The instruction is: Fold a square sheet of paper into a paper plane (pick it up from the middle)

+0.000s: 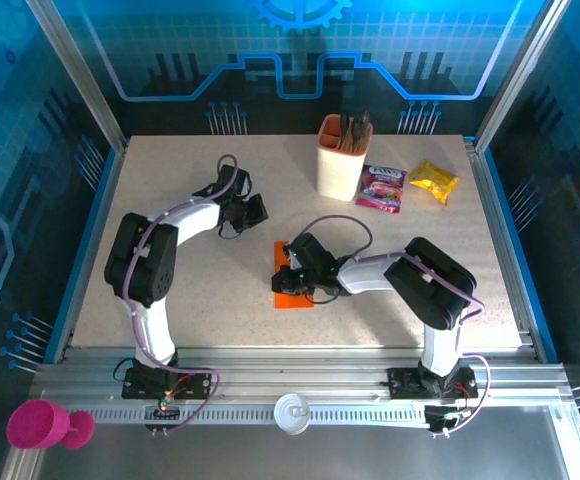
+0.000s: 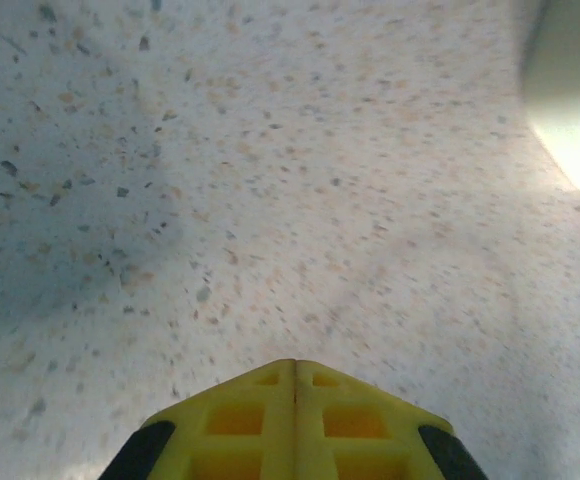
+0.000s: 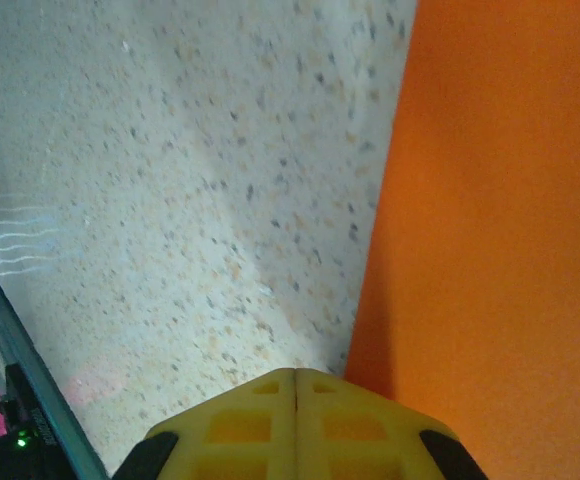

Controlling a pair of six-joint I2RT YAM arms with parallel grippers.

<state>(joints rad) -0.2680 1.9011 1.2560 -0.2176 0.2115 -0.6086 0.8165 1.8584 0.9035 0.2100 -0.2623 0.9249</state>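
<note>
Speckled table (image 1: 210, 300) with orange paper (image 1: 292, 300) flat at its centre. The right end effector (image 1: 286, 270), closed and empty, is at the paper's edge; the left end effector (image 1: 257, 210), closed, stands apart. Best: open wide, then pinch mid-sheet gently.

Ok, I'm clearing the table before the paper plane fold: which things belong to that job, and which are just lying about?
Job:
bright orange paper sheet
right gripper, shut, by its edge
left gripper, shut

Lying about:
peach-orange holder cup
purple snack packet
crinkly yellow snack packet
pink plastic goblet
</note>
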